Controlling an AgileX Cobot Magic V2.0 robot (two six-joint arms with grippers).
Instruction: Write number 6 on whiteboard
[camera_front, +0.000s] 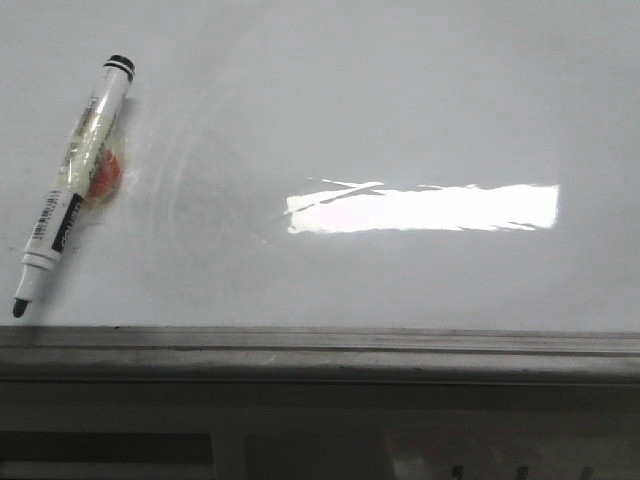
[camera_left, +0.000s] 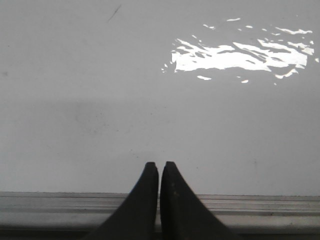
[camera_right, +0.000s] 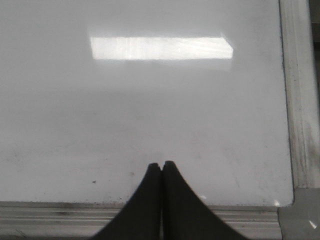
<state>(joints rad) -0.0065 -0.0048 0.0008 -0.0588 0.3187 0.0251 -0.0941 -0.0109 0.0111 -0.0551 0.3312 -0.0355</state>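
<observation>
The whiteboard (camera_front: 400, 110) is glossy white with a bright rectangular light reflection and faint curved erased smears left of middle. No black digit 6 shows on it in any view. A marker (camera_front: 75, 185) with a white barrel, black cap end and bare black tip lies on the board at the left, its tip toward the near rail, over an orange-red patch. Neither gripper shows in the front view. My left gripper (camera_left: 160, 165) is shut and empty above the board's near edge. My right gripper (camera_right: 161, 164) is shut and empty near the board's near right corner.
A grey metal edge rail (camera_front: 320, 350) runs along the board's near side; it also shows in the left wrist view (camera_left: 260, 207). In the right wrist view the rail (camera_right: 300, 100) runs along the board's right side to a corner. A short dark stroke (camera_left: 114, 13) marks the board.
</observation>
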